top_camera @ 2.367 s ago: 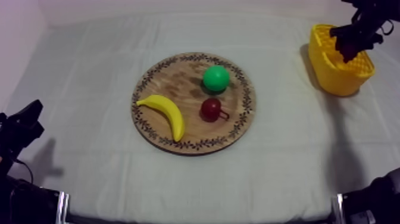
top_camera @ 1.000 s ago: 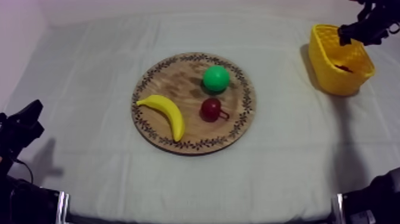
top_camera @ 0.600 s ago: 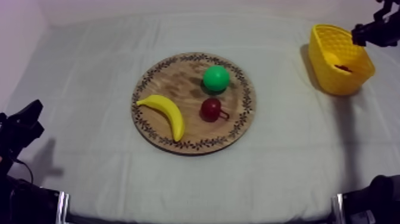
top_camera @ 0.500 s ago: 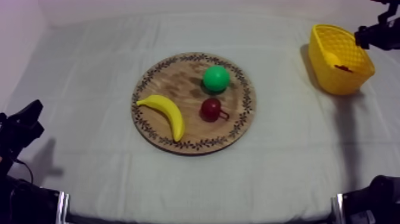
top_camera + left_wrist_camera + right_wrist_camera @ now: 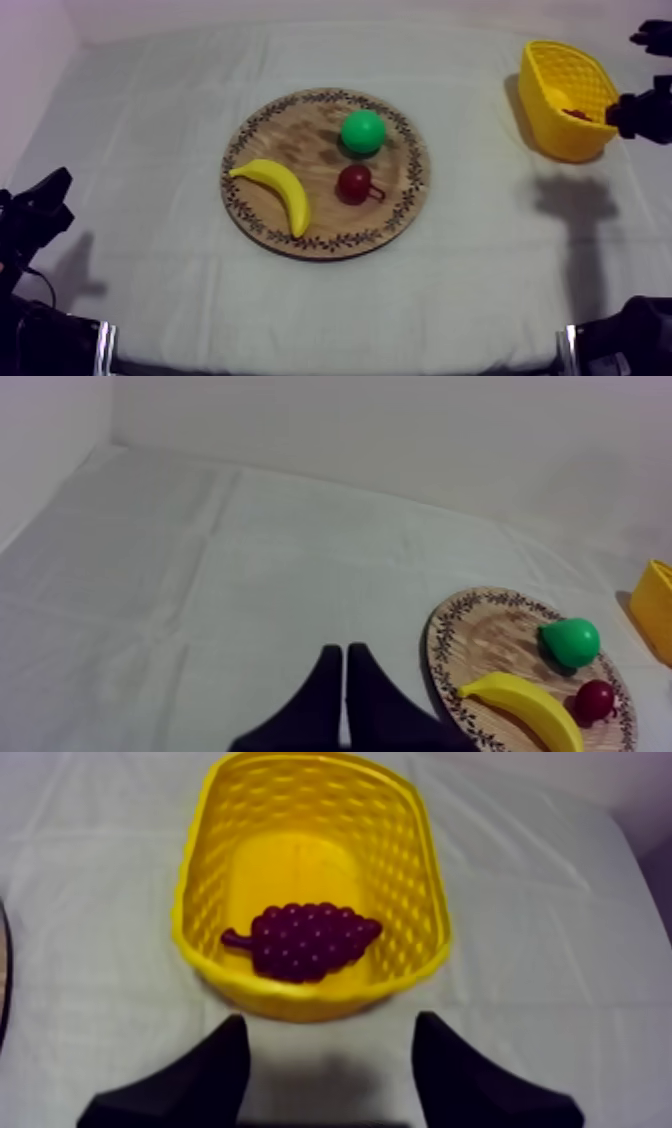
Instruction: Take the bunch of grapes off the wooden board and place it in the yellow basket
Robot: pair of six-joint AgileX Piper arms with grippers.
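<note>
The purple bunch of grapes (image 5: 305, 940) lies on the floor of the yellow basket (image 5: 200, 942), which stands at the far right of the table (image 5: 560, 140); a bit of the grapes (image 5: 576, 114) shows over the rim from above. My right gripper (image 5: 330, 1062) hangs open just in front of the basket, nothing between its fingers; from above it sits at the right edge (image 5: 640, 112). My left gripper (image 5: 345, 686) is shut on nothing, low at the left (image 5: 35, 215). The round wooden board (image 5: 300, 135) lies mid-table.
On the board lie a banana (image 5: 280, 192), a green pear (image 5: 363, 131) and a small red fruit (image 5: 354, 184). In the left wrist view the board (image 5: 470, 631) is beside my fingers. Grey-white cloth stretches between board and basket.
My right gripper has let go of the grapes into the basket, lifted off it and drawn back to the right and toward the front. The left arm has not moved.
</note>
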